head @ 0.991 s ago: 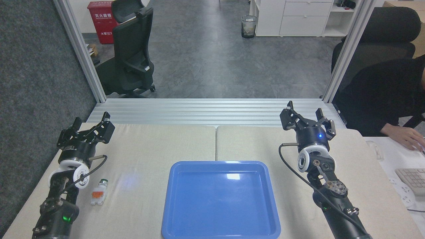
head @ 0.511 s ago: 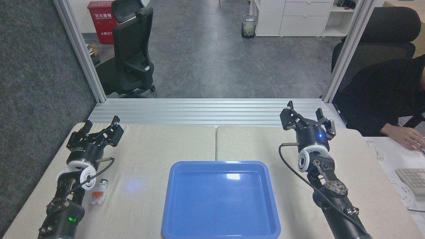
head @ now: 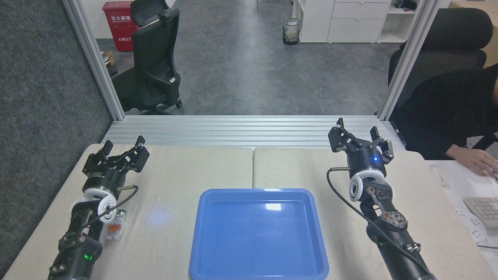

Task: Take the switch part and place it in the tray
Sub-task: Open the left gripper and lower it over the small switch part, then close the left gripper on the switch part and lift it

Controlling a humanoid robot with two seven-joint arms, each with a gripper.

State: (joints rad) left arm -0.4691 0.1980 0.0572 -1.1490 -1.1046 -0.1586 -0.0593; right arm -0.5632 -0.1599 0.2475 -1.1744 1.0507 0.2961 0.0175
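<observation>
The switch part (head: 116,226) lies near the bench's left edge, beside the left arm's wrist. The left gripper (head: 118,153), spread wide, should pull back and drop straight over it. The blue tray (head: 202,249) waits empty. Since before, that gripper has slid right. The right gripper (head: 360,136) is spread too.

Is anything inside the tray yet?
No. The tray holds nothing; its whole blue floor shows, with only a light glare. The switch part lies on the table to its left, partly covered by the left arm's wrist.
</observation>
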